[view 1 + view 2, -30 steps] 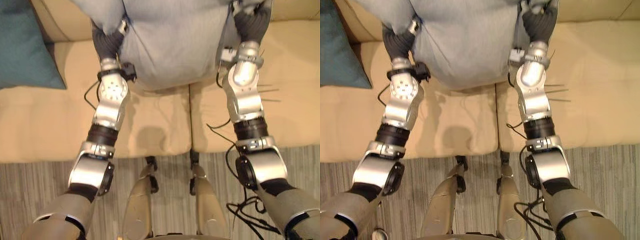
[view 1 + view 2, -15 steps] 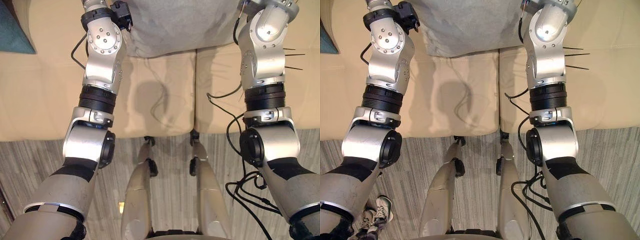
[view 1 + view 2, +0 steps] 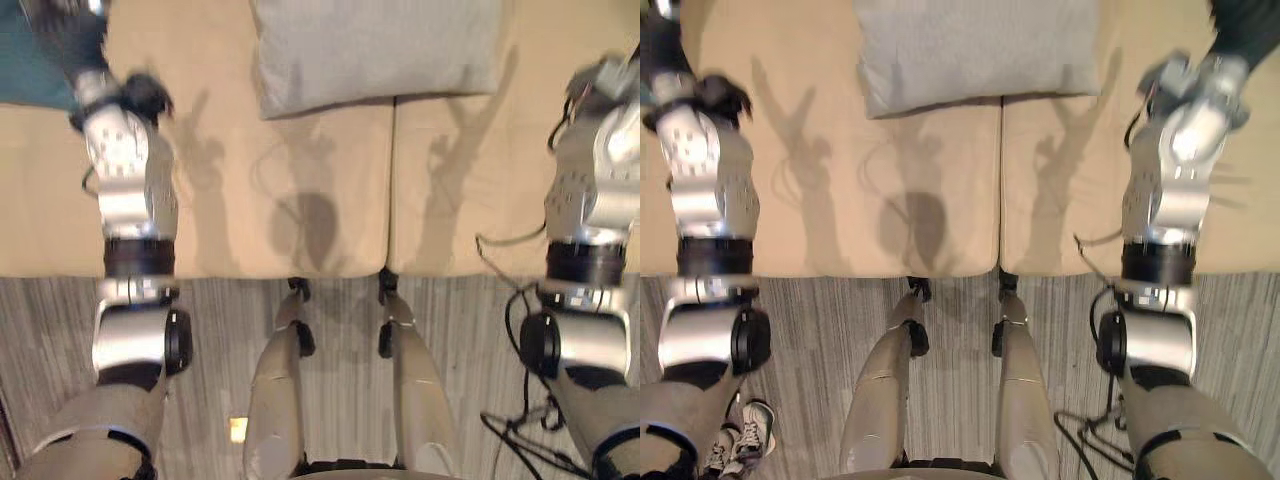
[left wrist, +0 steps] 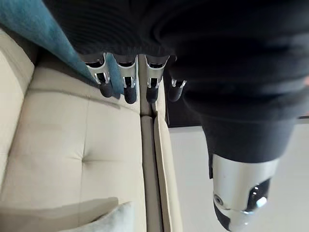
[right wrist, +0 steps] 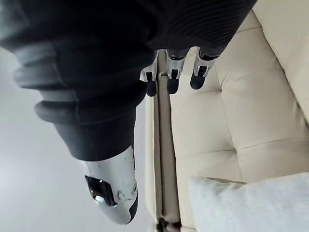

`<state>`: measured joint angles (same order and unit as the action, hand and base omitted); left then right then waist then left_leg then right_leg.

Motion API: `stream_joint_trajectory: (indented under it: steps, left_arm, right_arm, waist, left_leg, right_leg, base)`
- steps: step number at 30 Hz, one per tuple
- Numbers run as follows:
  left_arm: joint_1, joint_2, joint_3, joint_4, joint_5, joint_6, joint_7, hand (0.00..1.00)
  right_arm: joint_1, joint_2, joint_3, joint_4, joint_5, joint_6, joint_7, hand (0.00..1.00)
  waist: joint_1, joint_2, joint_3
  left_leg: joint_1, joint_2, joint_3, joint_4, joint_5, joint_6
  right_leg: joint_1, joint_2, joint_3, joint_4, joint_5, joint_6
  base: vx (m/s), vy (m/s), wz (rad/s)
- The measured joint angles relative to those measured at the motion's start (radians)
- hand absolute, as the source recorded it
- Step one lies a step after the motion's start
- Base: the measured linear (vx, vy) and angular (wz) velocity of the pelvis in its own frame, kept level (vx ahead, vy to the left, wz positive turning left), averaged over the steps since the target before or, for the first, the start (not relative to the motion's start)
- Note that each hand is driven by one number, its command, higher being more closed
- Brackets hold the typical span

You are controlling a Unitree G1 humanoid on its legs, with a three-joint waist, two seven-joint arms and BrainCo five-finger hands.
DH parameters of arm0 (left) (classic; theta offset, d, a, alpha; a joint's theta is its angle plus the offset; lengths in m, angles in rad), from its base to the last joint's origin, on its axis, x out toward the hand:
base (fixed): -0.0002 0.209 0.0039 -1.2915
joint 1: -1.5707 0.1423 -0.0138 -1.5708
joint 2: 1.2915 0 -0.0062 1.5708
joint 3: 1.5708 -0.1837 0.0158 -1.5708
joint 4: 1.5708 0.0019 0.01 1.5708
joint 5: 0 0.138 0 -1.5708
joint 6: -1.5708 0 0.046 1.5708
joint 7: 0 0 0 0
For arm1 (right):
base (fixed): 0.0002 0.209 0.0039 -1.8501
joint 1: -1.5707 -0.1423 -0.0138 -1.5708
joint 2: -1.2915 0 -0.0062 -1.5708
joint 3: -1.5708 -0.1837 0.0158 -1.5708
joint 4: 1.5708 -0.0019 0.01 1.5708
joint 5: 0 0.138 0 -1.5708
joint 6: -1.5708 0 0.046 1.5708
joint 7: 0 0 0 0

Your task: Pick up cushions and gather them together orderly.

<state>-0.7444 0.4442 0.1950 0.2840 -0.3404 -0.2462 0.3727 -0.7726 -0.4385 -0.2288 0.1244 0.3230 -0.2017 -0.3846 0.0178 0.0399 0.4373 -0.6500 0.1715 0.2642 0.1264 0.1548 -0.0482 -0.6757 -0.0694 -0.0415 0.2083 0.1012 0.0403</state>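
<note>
Sofa [image 3: 300,200]: beige, carries both cushions; its seat seam runs away from the robot, between the two arms.

Grey cushion [image 3: 375,50]: stands on the seat leaning against the back, across the seam, long axis left to right. It sits between the two hands, inward of each. Neither hand touches it.

Teal cushion [image 4: 24,24]: at the sofa's left end, just past the fingertips of the left robot hand. I cannot tell whether they touch. The frame edge cuts it off, so its long axis cannot be told.

Left robot hand [image 4: 126,79]: out wide at the far left, forearm reaching toward the sofa back. Fingers relaxed in a row, thumb apart, nothing held.

Right robot hand [image 5: 171,77]: out wide on the right over bare seat, grey cushion near its inner side. Fingers loose, empty.

Judgement: the grey cushion looks placed; the teal one is left to gather. The left hand is much the nearer. The move would carry the teal cushion inward, toward the grey one's left edge.
</note>
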Motion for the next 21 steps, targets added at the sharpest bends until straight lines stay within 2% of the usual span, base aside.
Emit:
stream_joint_trajectory:
  steps: [1,2,3,4,7,9,11,12,14,17,21]
  left_arm:
    - [0.133,-0.040,0.009,-0.057,0.001,-0.002,-0.028,0.00]
    - [0.297,-0.111,0.001,-0.101,0.024,-0.002,-0.072,0.00]
    - [0.314,-0.118,-0.001,-0.103,0.026,-0.002,-0.075,0.00]
    - [0.465,-0.189,-0.027,-0.109,0.051,0.001,-0.112,0.00]
    - [0.706,-0.273,-0.083,-0.107,0.132,0.014,-0.185,0.00]
    - [0.818,-0.276,-0.105,-0.078,0.184,0.018,-0.233,0.00]
    - [0.925,-0.275,-0.109,0.068,0.247,0.022,-0.287,0.00]
    - [0.929,-0.274,-0.110,0.084,0.253,0.024,-0.292,0.00]
    - [0.958,-0.274,-0.109,0.210,0.300,0.032,-0.333,0.00]
    - [0.972,-0.274,-0.105,0.351,0.362,0.046,-0.371,0.00]
    - [1.000,-0.273,-0.103,0.417,0.402,0.048,-0.374,0.00]
  right_arm:
    - [0.128,0.006,0.002,-0.046,-0.001,-0.002,0.034,0.00]
    - [0.291,0.035,0.003,-0.090,-0.007,-0.010,0.081,0.00]
    - [0.307,0.039,0.003,-0.093,-0.008,-0.010,0.085,0.00]
    - [0.449,0.086,0.017,-0.112,-0.022,-0.010,0.115,0.00]
    - [0.702,0.170,0.041,-0.110,-0.101,-0.011,0.189,0.00]
    - [0.827,0.218,0.048,-0.087,-0.170,-0.011,0.235,0.00]
    - [0.951,0.233,0.065,0.073,-0.268,-0.012,0.284,0.00]
    - [0.957,0.233,0.065,0.093,-0.281,-0.011,0.287,0.00]
    - [0.995,0.233,0.066,0.256,-0.367,-0.006,0.322,0.00]
    - [1.017,0.232,0.072,0.418,-0.435,0.006,0.349,0.00]
    - [1.016,0.232,0.073,0.534,-0.472,0.015,0.367,0.00]
  waist:
    - [-0.002,0.000,-0.001]
    - [-0.002,-0.003,-0.017]
    - [-0.002,-0.003,-0.021]
    - [-0.004,-0.008,-0.068]
    - [0.000,-0.014,-0.091]
    - [0.000,-0.023,-0.129]
    - [-0.003,-0.025,-0.209]
    - [-0.003,-0.025,-0.213]
    - [-0.006,-0.026,-0.245]
    - [-0.009,-0.027,-0.269]
    - [-0.023,-0.040,-0.291]
  left_leg:
    - [0.026,0.004,-0.003,0.018,-0.017,-0.001]
    - [0.058,0.005,-0.003,0.023,-0.038,0.002]
    - [0.060,0.005,-0.003,0.023,-0.039,0.003]
    - [0.076,0.003,-0.001,0.021,-0.049,-0.002]
    - [0.177,0.001,-0.002,0.006,-0.059,-0.009]
    - [0.225,-0.001,0.000,-0.008,-0.065,-0.016]
    - [0.310,-0.014,0.002,-0.051,-0.066,-0.017]
    - [0.318,-0.014,0.002,-0.055,-0.066,-0.017]
    - [0.380,-0.020,0.002,-0.082,-0.067,-0.019]
    - [0.452,-0.035,-0.007,-0.123,-0.065,-0.023]
    - [0.529,-0.049,-0.006,-0.153,-0.065,-0.023]
  right_leg:
    - [0.036,0.000,-0.012,-0.001,-0.008,0.001]
    - [0.077,-0.001,-0.016,-0.004,-0.024,0.002]
    - [0.079,-0.001,-0.017,-0.005,-0.026,0.003]
    - [0.096,-0.004,-0.019,-0.012,-0.034,0.006]
    - [0.205,-0.004,-0.026,-0.040,-0.045,0.005]
    - [0.245,-0.003,-0.026,-0.040,-0.061,0.006]
    - [0.326,-0.002,-0.027,-0.078,-0.068,0.009]
    - [0.333,-0.002,-0.027,-0.080,-0.069,0.011]
    - [0.393,-0.002,-0.027,-0.108,-0.079,0.019]
    - [0.455,-0.003,-0.027,-0.130,-0.083,0.020]
    - [0.521,-0.011,-0.025,-0.151,-0.087,0.029]
  base:
    - [0.06,-0.090,0.09]
    - [0.05,-0.073,0.09]
    - [0.06,-0.035,0.08]
    - [0.05,-0.016,0.03]
    - [0.11,-0.039,0.04]
    - [0.07,-0.034,0.00]
    - [0.10,-0.034,-0.01]
    - [0.07,-0.012,0.00]
    - [0.04,-0.004,-0.01]
    - [0.04,0.011,0.01]
    - [0.04,0.031,0.00]
